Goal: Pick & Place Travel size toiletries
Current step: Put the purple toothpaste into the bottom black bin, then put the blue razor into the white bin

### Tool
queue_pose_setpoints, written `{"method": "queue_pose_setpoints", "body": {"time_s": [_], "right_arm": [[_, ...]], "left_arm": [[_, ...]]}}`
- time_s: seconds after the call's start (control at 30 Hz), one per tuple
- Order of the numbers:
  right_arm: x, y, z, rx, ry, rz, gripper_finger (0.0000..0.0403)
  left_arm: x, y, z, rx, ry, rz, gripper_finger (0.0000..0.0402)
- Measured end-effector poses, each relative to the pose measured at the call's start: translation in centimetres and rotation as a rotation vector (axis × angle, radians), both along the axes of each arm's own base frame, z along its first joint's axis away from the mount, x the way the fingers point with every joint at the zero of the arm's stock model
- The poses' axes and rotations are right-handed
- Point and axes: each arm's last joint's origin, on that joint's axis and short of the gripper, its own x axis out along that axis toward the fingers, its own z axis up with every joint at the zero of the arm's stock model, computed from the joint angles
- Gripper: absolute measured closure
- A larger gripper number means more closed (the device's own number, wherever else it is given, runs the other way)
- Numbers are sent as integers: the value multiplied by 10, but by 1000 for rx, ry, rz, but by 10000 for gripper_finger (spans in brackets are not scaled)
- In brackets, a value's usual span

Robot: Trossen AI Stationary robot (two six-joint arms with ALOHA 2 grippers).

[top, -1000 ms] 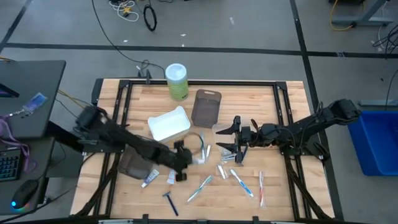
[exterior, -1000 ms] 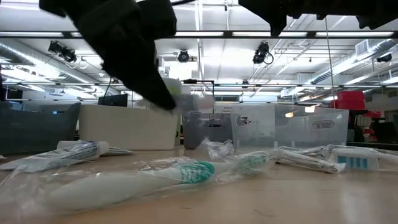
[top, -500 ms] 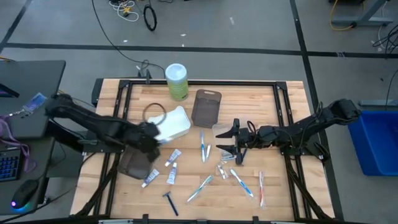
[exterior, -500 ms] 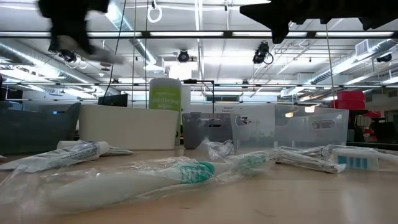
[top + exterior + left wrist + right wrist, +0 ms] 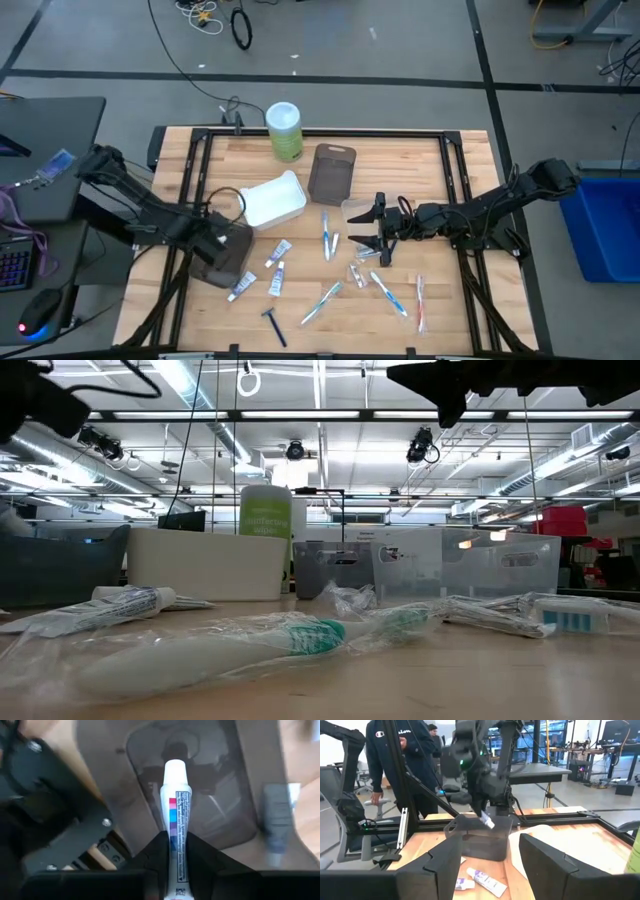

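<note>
While the left gripper (image 5: 222, 240) hangs over the brown tray (image 5: 222, 262) near the table's left front, its fingers (image 5: 200, 857) pinch a white mini tube (image 5: 175, 820) (coloured print along its side) pointing down into that tray. The right gripper (image 5: 375, 228) waits with fingers spread, empty, above the loose toiletries (image 5: 330, 290) scattered at the table's middle front.

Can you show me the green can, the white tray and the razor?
Green can (image 5: 285, 132), high view, on its pale lid.
White tray (image 5: 272, 200), high view, on its inside.
Razor (image 5: 274, 325), high view, on its handle.
</note>
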Motion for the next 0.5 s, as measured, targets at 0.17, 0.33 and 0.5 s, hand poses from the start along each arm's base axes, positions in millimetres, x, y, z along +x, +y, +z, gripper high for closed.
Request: {"method": "queue_pose_setpoints", "body": {"time_s": [0.17,0.33,0.5], "right_arm": [[0,0,0,-25,-2,0,201],[0,0,1,-77,-16,-1,204],[0,-1,3,-105,-31,-6,188]], "left_arm": [[2,-7,-20,-18,2,-7,287],[5,-10,-17,-33,-17,-23,235],[19,-12,17,51,-212,-81,213]]}}
